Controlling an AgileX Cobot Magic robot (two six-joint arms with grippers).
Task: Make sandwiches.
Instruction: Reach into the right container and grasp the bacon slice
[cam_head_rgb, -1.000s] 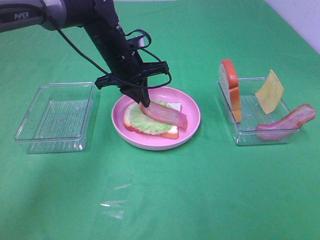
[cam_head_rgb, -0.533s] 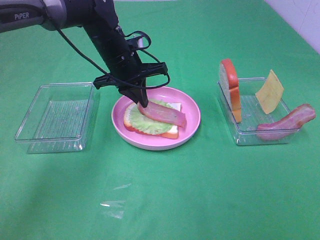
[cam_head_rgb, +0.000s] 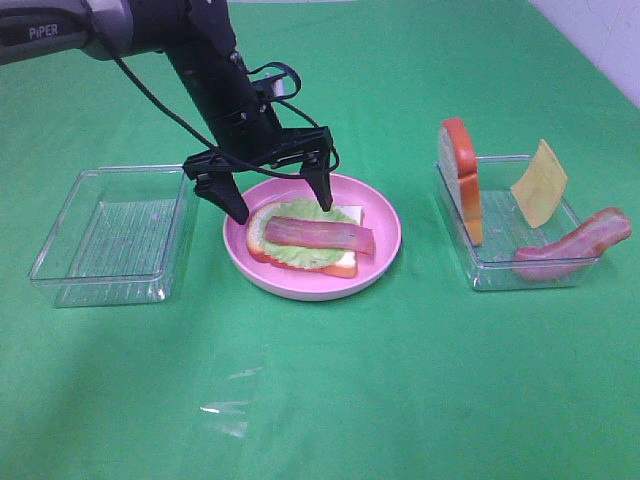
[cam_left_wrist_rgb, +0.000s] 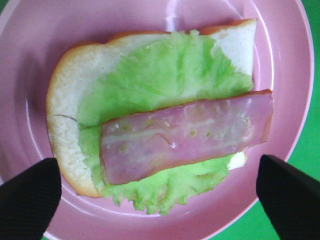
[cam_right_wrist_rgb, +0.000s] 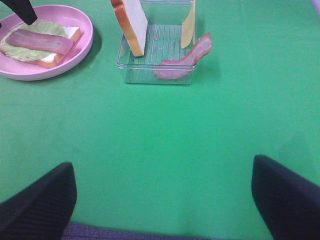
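On the pink plate (cam_head_rgb: 378, 250) lies a bread slice (cam_head_rgb: 345, 260) topped with pale green lettuce (cam_head_rgb: 300, 254) and a reddish-pink bacon strip (cam_head_rgb: 318, 234). My left gripper (cam_head_rgb: 280, 200) hangs open just above it, one finger either side, holding nothing. In the left wrist view the bacon strip (cam_left_wrist_rgb: 187, 135) lies flat across the lettuce (cam_left_wrist_rgb: 165, 75) between the fingertips (cam_left_wrist_rgb: 27, 195). The right-hand tray (cam_head_rgb: 500, 262) holds an upright bread slice (cam_head_rgb: 460, 180), a yellow cheese square (cam_head_rgb: 540, 183) and another bacon strip (cam_head_rgb: 572, 244). My right gripper (cam_right_wrist_rgb: 160, 200) is open over bare cloth, well short of that tray (cam_right_wrist_rgb: 155, 50).
An empty clear tray (cam_head_rgb: 115, 235) stands left of the plate. Green cloth (cam_head_rgb: 330, 400) covers the whole table. A pale wall edge shows at the far right corner.
The left gripper has opened and let go of the bacon strip, which now lies flat on the lettuce instead of tilted. The right arm has not moved.
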